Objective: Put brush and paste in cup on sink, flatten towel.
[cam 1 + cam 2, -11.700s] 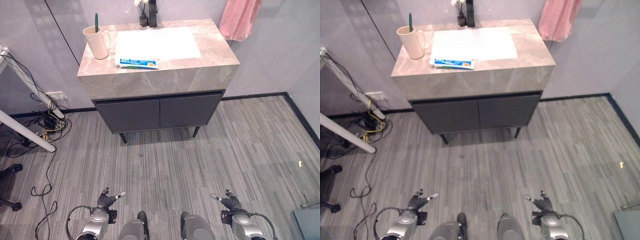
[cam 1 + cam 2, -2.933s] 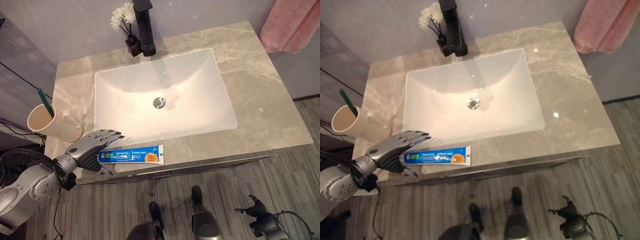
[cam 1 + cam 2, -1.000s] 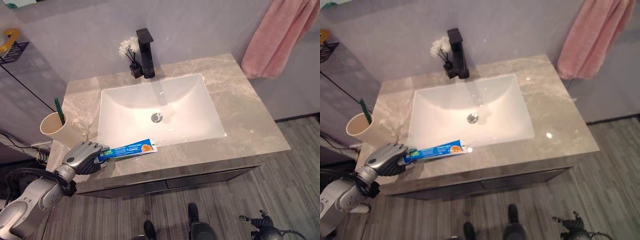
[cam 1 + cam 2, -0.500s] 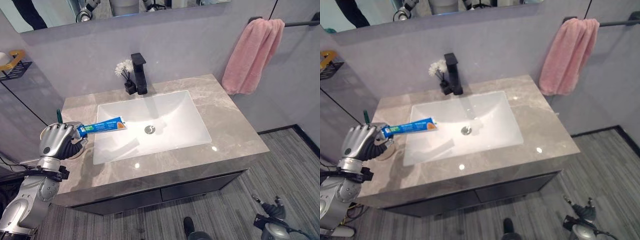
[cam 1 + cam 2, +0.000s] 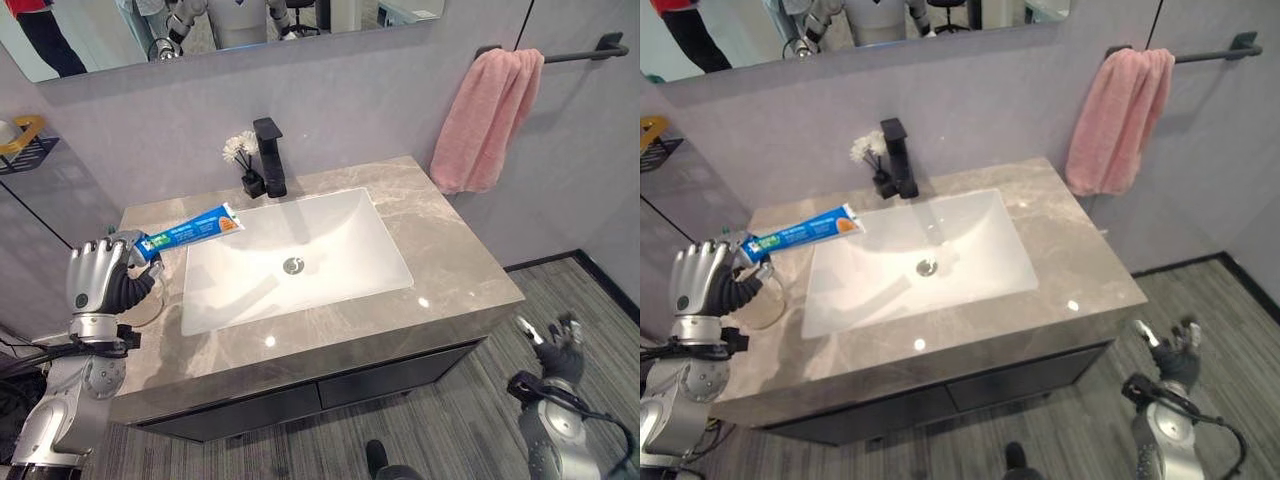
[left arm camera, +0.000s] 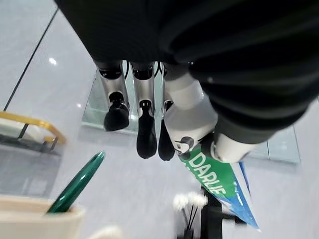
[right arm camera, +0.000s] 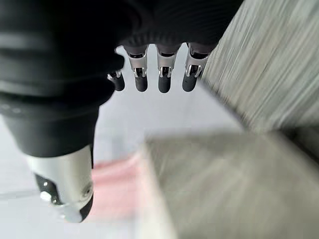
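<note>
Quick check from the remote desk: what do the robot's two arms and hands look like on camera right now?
Both arms are silver-grey with rounded joint housings. The left hand and the right hand have silver fingers with dark tips, and a dark ribbed cover at the base of the thumb.

One tube of toothpaste (image 5: pixel 186 232). One green toothbrush (image 6: pixel 76 182), standing in one cream cup (image 6: pixel 35 218) at the tabletop's (image 5: pixel 455 250) left edge. One white sink basin (image 5: pixel 330 240) with one black faucet (image 5: pixel 270 155) at the tabletop's back edge, and one small vase of white flowers (image 5: pixel 240 160) beside it. One pink towel (image 5: pixel 485 120) on one wall rail (image 5: pixel 575 53). Two robot hands: left (image 5: pixel 100 280), right (image 5: pixel 560 355).
</note>
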Controlling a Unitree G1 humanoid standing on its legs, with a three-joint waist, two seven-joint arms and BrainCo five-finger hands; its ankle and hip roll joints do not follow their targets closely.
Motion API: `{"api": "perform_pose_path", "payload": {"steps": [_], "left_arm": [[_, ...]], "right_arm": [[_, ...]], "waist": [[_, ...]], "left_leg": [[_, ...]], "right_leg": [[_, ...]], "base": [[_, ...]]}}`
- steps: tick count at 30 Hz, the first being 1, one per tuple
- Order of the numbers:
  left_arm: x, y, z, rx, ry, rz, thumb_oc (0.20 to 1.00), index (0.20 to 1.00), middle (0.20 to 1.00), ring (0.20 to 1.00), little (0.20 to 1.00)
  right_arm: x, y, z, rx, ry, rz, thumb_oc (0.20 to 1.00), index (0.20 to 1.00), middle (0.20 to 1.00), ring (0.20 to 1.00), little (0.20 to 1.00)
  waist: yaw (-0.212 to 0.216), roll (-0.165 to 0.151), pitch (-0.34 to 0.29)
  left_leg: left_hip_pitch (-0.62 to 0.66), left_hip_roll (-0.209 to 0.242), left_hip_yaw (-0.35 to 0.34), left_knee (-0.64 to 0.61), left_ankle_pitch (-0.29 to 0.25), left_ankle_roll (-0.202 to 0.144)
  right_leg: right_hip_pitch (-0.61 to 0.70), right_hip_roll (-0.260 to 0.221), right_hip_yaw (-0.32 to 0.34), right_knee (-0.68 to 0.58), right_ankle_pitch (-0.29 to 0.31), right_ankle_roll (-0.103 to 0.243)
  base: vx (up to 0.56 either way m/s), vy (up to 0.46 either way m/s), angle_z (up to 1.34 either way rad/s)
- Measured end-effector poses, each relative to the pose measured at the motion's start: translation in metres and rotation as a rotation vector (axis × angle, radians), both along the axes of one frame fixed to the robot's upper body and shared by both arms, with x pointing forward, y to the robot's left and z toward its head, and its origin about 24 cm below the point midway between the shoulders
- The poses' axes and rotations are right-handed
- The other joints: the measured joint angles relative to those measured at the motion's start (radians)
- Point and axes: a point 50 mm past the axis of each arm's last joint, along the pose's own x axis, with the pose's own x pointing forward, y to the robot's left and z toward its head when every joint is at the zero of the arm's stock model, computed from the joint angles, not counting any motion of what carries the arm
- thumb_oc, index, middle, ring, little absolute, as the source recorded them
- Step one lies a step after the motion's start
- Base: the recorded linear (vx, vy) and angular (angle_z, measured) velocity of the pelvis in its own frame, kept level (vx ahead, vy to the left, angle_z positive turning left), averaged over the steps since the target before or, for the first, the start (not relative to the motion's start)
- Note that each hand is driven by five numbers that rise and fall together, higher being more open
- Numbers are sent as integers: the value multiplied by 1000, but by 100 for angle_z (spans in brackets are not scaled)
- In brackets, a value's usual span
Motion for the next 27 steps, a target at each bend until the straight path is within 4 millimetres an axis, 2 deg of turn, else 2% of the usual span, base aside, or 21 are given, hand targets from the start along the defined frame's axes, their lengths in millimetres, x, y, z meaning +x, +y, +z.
{"api": "perform_pose_path", "payload": {"steps": [3, 10, 14, 17, 23, 27], "left_arm": [[4, -3, 9, -1, -57, -7, 200, 200, 200, 200, 200], [14, -10, 33, -7, -195, -31, 200, 200, 200, 200, 200], [22, -20, 47, -17, -283, -68, 200, 200, 200, 200, 200], [30, -32, 57, -24, -338, -104, 200, 200, 200, 200, 200], [38, -46, 79, -24, -430, -163, 200, 200, 200, 200, 200], [43, -58, 89, -35, -460, -234, 200, 200, 200, 200, 200]], "right_arm": [[12, 9, 13, 19, -69, 43, 1000, 1000, 1000, 1000, 1000], [20, 18, 13, 140, -98, 71, 1000, 1000, 1000, 1000, 1000], [22, 24, 12, 345, -184, 49, 1000, 1000, 1000, 1000, 1000], [24, 31, 11, 427, -221, 51, 1000, 1000, 1000, 1000, 1000], [37, 50, 15, 495, -244, 118, 1000, 1000, 1000, 1000, 1000], [48, 59, 19, 436, -191, 218, 1000, 1000, 1000, 1000, 1000]], "waist": [[2, -3, -2], [-1, -6, -3], [-2, -5, -3], [-2, -5, -3], [-6, -7, -4], [-10, -7, -4]], "left_leg": [[1, 1, 1, 0, 0, 0], [9, 2, 21, 0, -2, 1], [6, 8, 21, -1, -5, -4], [4, 12, 21, -1, -5, -5], [-20, 21, 20, -1, 2, -15], [-30, 26, -3, -1, 1, -15]], "right_leg": [[1, 0, 1, 2, 1, -1], [0, -1, 20, 5, 5, -2], [1, 4, 21, 3, 5, -5], [-1, 8, 21, 2, 6, -12], [-37, 14, -2, 8, 21, -22], [-55, 22, -13, 8, 22, -23]], "base": [[0, 0, 0], [11, -7, -8], [5, -3, -2], [4, -3, -1], [17, -4, -15], [23, 2, -18]]}}
